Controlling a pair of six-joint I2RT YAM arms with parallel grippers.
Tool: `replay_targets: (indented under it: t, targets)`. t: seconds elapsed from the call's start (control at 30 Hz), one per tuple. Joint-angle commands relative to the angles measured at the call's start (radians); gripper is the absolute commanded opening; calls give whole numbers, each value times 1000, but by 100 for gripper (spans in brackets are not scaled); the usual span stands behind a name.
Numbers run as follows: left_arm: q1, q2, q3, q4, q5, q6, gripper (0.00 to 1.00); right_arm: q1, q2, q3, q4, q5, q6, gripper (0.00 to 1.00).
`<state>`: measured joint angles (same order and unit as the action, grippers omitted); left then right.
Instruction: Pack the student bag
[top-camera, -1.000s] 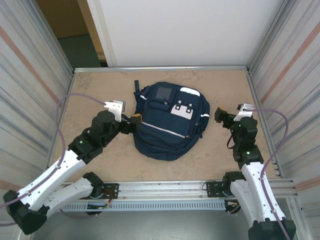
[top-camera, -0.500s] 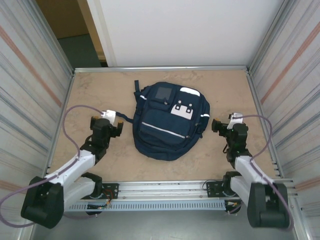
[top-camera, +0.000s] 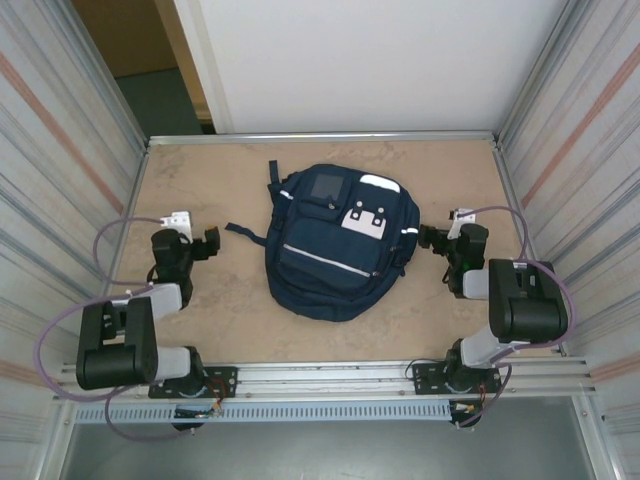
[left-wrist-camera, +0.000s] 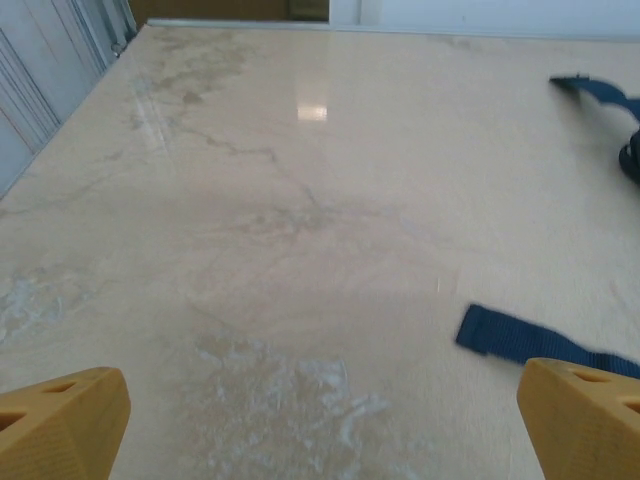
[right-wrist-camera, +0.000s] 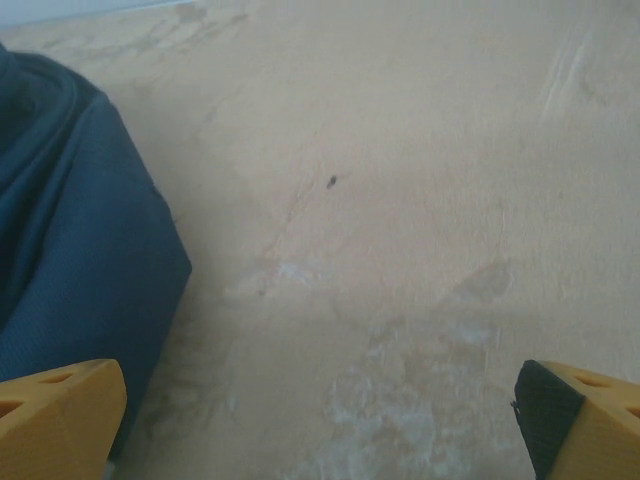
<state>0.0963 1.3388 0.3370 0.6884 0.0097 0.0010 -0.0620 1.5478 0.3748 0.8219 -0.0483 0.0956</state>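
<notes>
Across the beige table, left gripper and right gripper are pulled back off student bag, jaws spread empty, so packing's probably done.

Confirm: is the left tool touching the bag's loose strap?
Cannot tell: left wrist view has the strap running behind a fingertip of the left tool, gap hidden.

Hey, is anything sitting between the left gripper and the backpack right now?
Nothing visible stands in the way. Between the left gripper and the student bag is bare table, with only the bag's own loose strap lying flat there.
</notes>
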Motion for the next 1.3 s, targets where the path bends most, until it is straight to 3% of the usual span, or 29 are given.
replay_targets:
  t: [0.0, 0.1, 0.17, 0.23, 0.27, 0.33, 0.4, 1.27]
  targets:
    - [-8, 63, -3, 149, 67, -42, 99, 16, 6, 29, 6, 44, -10, 99]
    - [-77, 93, 53, 67, -8, 10, 99, 16, 1, 32, -5, 43, -9, 99]
    - [-114, 207, 51, 217, -57, 62, 99, 15, -2, 33, -13, 41, -8, 99]
    - [-162, 163, 59, 131, -119, 70, 99, 19, -6, 32, -20, 46, -10, 99]
    - [-164, 199, 39, 227, -167, 80, 99, 18, -3, 33, -15, 45, -9, 99]
    - [-158, 164, 58, 118, -149, 51, 99, 16, -5, 33, -17, 44, -8, 99]
    - [-152, 194, 53, 181, -150, 58, 99, 17, -5, 32, -18, 45, -9, 99]
    - [-146, 174, 62, 129, -134, 47, 99, 17, -3, 39, -24, 45, -9, 99]
